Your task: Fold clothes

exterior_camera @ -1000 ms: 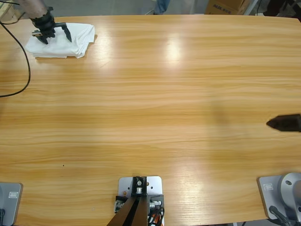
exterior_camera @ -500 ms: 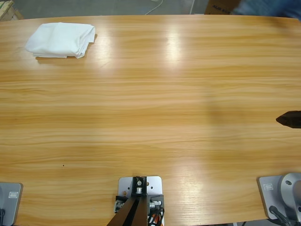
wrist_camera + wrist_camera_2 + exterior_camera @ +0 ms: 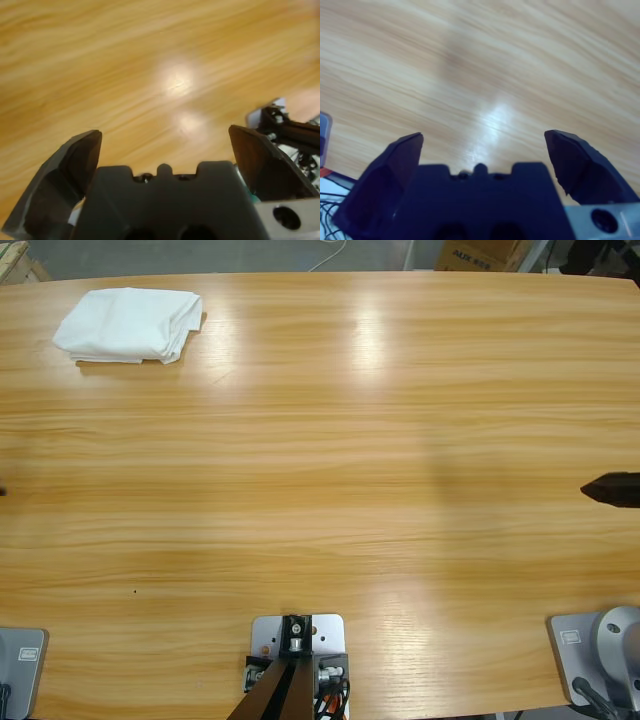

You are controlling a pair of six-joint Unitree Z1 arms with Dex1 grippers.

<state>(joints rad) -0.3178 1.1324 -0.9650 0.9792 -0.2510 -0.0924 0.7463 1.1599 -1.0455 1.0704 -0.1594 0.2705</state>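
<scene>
The folded plain white cotton T-shirt [image 3: 128, 325] lies alone at the far left corner of the long wooden desk [image 3: 330, 470]; the arm over it a second ago has gone; the left tool [image 3: 165, 145] and right tool [image 3: 482, 147] gape over bare wood, gripping nothing.

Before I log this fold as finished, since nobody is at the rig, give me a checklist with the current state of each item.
1. Shirt folded into a compact bundle: ok.
2. Shirt fully on the table, near its far corner: ok.
3. Left pincer open and holding nothing: ok.
4. Right pincer open and holding nothing: ok.
5. Both pincers clear of the shirt, only bare wood under them: ok.
6. Fold edges neatly squared: cannot tell.
</scene>
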